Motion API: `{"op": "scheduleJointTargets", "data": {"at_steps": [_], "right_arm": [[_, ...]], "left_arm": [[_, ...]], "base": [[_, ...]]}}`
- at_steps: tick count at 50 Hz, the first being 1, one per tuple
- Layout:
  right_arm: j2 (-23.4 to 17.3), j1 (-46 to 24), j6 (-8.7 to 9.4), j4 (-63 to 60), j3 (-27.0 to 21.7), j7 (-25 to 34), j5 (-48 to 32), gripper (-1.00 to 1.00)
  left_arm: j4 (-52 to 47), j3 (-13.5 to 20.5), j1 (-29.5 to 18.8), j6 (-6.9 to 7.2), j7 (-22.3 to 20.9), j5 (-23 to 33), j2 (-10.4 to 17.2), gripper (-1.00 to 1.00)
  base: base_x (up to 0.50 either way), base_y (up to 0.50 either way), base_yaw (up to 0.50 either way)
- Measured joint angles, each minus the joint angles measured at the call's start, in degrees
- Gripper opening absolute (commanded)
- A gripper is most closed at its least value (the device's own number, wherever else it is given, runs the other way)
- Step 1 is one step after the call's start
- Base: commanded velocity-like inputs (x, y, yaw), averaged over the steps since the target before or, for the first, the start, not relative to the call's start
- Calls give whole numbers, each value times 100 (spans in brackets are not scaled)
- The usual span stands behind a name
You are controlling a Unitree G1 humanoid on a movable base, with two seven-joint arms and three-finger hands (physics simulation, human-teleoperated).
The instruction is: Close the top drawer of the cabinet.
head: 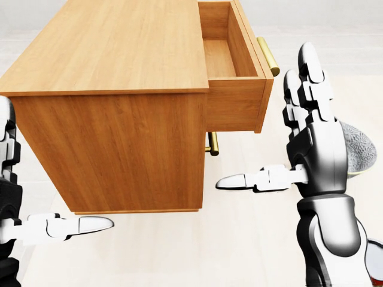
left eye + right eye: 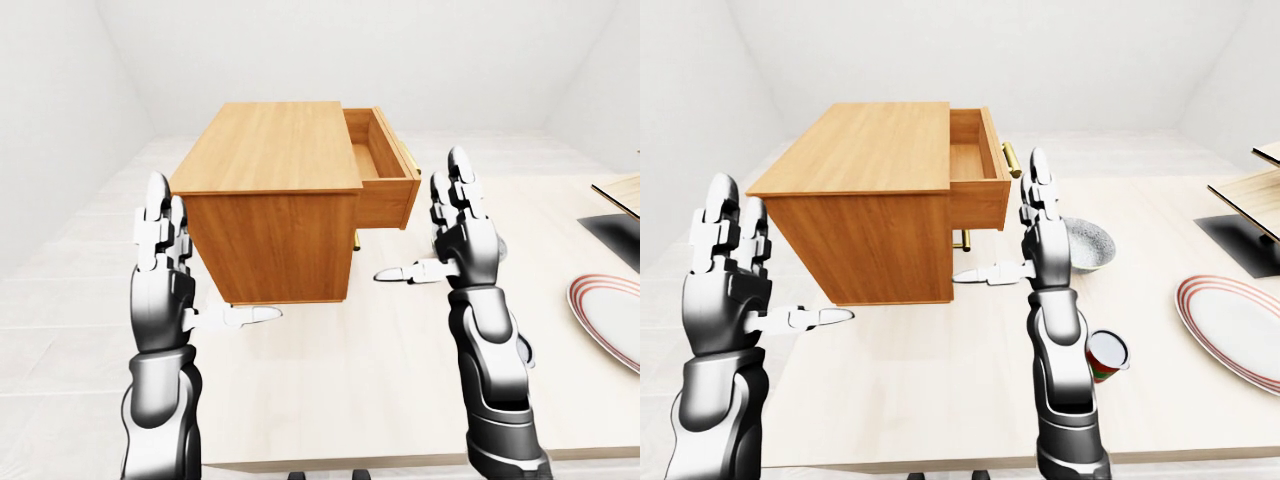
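Observation:
A wooden cabinet (image 1: 119,60) stands on the pale table. Its top drawer (image 1: 236,101) is pulled out toward the right of the head view and looks empty inside, with a brass handle (image 1: 268,55) on its face. Below it a second brass handle (image 1: 213,143) shows on the lower drawer, which sits flush. My right hand (image 1: 281,137) is open, fingers upright and thumb pointing left, just right of the drawer's face and apart from it. My left hand (image 2: 190,275) is open too, raised beside the cabinet's near left corner, holding nothing.
A speckled bowl (image 2: 1087,243) sits on the table just behind my right hand. A red can (image 2: 1107,355) lies near my right forearm and a red-rimmed plate (image 2: 1240,320) lies at far right. A wooden shelf (image 2: 1250,190) stands at the right edge.

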Motion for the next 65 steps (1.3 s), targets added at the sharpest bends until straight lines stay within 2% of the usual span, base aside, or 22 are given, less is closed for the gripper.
{"op": "scheduleJointTargets", "data": {"at_steps": [10, 29, 40, 53, 65], "right_arm": [[-57, -418, 0, 771, -26, -38, -1, 100], [-107, -689, 0, 2201, -53, -65, 74, 100], [-69, -1069, 0, 2899, 12, -155, 40, 100], [24, -1488, 0, 3341, -51, -307, -128, 100], [297, -1364, 0, 3001, -124, -285, -399, 100]], "left_arm": [[17, -15, 3, 0, -21, 82, -22, 100], [34, -50, 5, 0, -43, 189, -40, 100], [35, -47, 7, 0, -54, 206, -44, 100], [36, -47, 13, 0, -64, 212, -47, 100], [84, -57, 2, 0, -74, 224, -42, 100]], "base": [[0, 0, 0], [0, 0, 0], [0, 0, 0], [0, 0, 0], [0, 0, 0]]}}
